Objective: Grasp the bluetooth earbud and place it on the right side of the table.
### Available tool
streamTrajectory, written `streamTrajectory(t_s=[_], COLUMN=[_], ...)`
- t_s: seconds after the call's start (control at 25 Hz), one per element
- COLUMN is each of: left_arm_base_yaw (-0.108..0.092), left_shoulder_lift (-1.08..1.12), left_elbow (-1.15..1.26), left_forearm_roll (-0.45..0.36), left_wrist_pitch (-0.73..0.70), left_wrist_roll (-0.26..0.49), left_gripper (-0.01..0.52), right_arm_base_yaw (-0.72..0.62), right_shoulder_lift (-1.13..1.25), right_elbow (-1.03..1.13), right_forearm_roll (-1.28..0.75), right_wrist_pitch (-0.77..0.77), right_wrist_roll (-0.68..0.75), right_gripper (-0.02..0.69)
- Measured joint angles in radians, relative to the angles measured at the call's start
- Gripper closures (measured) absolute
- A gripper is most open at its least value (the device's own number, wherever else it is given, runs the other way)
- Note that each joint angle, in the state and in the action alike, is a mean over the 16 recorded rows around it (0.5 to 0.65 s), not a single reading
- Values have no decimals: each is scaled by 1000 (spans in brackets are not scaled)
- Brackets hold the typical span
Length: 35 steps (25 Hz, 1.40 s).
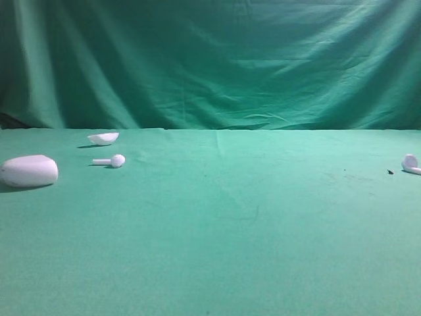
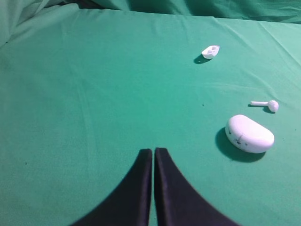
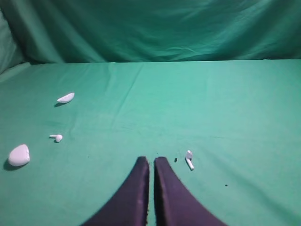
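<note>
The bluetooth earbud (image 1: 411, 163), tiny and white with a short stem, lies on the green table (image 1: 230, 250) at its far right edge. In the right wrist view the earbud (image 3: 189, 159) lies just right of and slightly ahead of my right gripper (image 3: 151, 160), which is shut and empty; they are apart. My left gripper (image 2: 153, 150) is shut and empty over bare cloth, well left of the white case (image 2: 249, 133). Neither gripper shows in the exterior view.
At the left lie a white oval case (image 1: 28, 171), a second white earbud with a short stem (image 1: 112, 160) and a white half-shell (image 1: 103, 138). A small dark speck (image 1: 390, 172) sits beside the bluetooth earbud. A green draped backdrop stands behind the table.
</note>
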Motion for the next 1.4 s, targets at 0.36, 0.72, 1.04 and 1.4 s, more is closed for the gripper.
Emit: streamTrajectory(t_s=[0.36, 0.72, 1.04, 1.4], left_arm_base_yaw=[0, 0, 0, 0], left_shoulder_lift=[0, 0, 0, 0], left_elbow=[0, 0, 0, 0], left_forearm_roll=[0, 0, 0, 0], left_wrist_pitch=[0, 0, 0, 0], left_wrist_roll=[0, 0, 0, 0], left_gripper=[514, 514, 514, 514], right_arm_base_yaw=[0, -7, -56, -107], right_shoulder_lift=[-61, -78, -78, -78], right_elbow=[316, 463, 474, 474], right_forearm_roll=[-42, -50, -48, -47], right_wrist_pitch=[-255, -336, -340, -340], right_wrist_roll=[-2, -1, 1, 2], right_gripper=[665, 665, 665, 665])
